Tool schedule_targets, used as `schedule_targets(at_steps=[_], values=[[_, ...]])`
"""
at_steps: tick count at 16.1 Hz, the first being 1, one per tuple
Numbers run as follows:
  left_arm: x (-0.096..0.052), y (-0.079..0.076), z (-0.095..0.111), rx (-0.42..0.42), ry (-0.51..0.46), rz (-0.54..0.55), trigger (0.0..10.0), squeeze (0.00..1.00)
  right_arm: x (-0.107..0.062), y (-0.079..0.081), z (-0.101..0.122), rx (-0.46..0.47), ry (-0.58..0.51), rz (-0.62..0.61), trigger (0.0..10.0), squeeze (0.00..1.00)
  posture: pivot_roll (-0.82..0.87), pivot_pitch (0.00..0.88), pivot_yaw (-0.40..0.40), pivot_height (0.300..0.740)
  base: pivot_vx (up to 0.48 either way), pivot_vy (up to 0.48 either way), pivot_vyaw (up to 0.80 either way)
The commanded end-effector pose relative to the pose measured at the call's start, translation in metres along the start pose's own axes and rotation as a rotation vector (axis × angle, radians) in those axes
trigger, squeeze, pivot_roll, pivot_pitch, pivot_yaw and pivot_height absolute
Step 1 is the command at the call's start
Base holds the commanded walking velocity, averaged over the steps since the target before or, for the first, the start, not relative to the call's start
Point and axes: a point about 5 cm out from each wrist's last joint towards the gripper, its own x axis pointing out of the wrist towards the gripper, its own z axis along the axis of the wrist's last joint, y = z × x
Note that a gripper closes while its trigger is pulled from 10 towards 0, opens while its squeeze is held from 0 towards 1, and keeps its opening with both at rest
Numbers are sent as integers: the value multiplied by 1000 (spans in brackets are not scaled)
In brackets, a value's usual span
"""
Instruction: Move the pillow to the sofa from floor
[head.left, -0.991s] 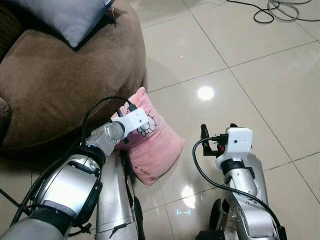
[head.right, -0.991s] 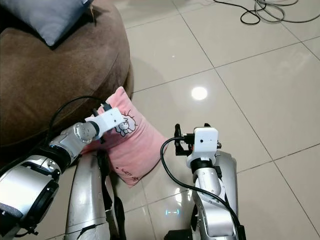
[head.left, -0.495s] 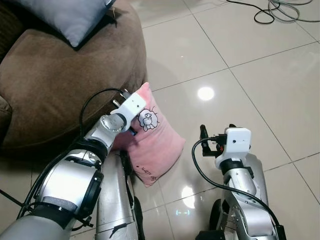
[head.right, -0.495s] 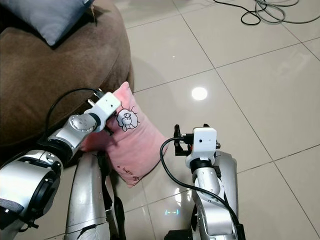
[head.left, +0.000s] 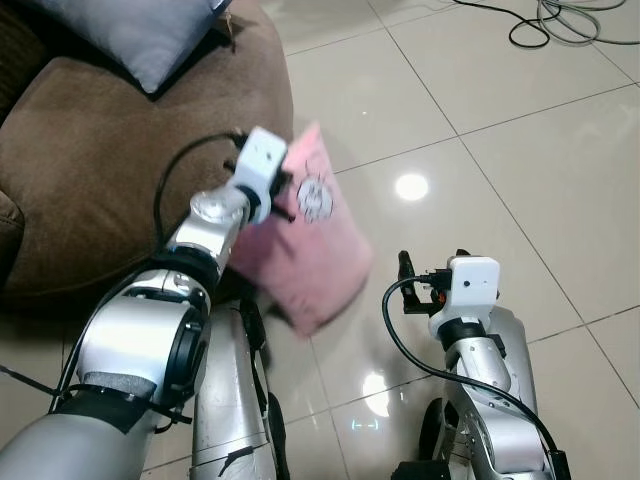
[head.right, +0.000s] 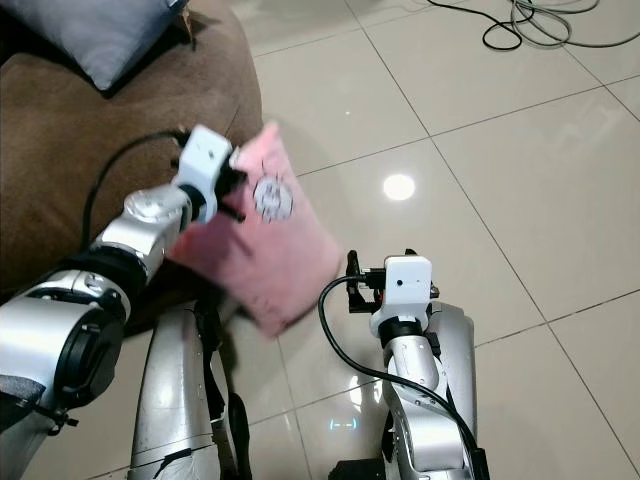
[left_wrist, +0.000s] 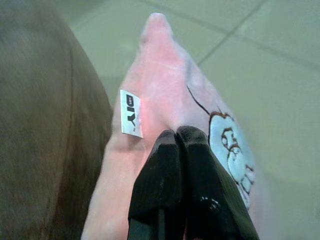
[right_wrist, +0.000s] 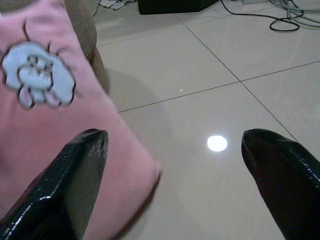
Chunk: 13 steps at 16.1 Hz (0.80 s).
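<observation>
A pink pillow (head.left: 310, 245) with a cartoon face hangs off the floor beside the brown sofa (head.left: 100, 170). My left gripper (head.left: 283, 186) is shut on the pillow's upper edge, fingers (left_wrist: 175, 165) pinched into the fabric (left_wrist: 160, 90) near a white tag. The pillow looks blurred in both eye views. My right gripper (head.left: 432, 268) stands open low over the tiles to the right of the pillow (right_wrist: 45, 125), apart from it, with nothing between its fingers (right_wrist: 75, 180).
A grey cushion (head.left: 130, 35) lies on the sofa's far part. Cables (head.left: 560, 20) trail over the tiled floor (head.left: 520, 170) at the far right. My own legs (head.left: 235, 400) stand below the pillow.
My left gripper has lifted the pillow off the floor, up and toward the sofa. The right arm has stayed in place.
</observation>
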Motion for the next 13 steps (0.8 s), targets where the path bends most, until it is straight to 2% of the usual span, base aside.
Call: schedule_targets(at_steps=[1,5,7,8,10,11,13], values=[[0,6,15,-7,-59,7,0,0,-1,5,-3,-3,14,26,10000,0,8,208,99,415,0,0,0],[-2,13,18,-53,-87,48,0,0,0,5,-4,-7,18,31,10000,0,11,206,91,415,0,0,0],[-2,15,33,-93,-149,48,0,0,2,4,-5,-12,24,36,10000,0,20,203,79,415,0,0,0],[0,11,37,-85,-146,-8,0,0,5,4,-4,-14,26,35,10000,0,23,201,76,415,0,0,0],[-2,15,47,-161,-204,9,0,0,17,-3,9,-15,-6,18,10000,0,27,194,68,415,0,0,0],[-4,19,42,-175,-198,20,0,0,20,-8,13,-24,-23,9,10000,0,30,186,58,415,0,0,0],[-15,37,22,-238,-165,93,0,0,24,-16,14,-55,-25,12,10000,0,45,174,37,415,0,0,0]])
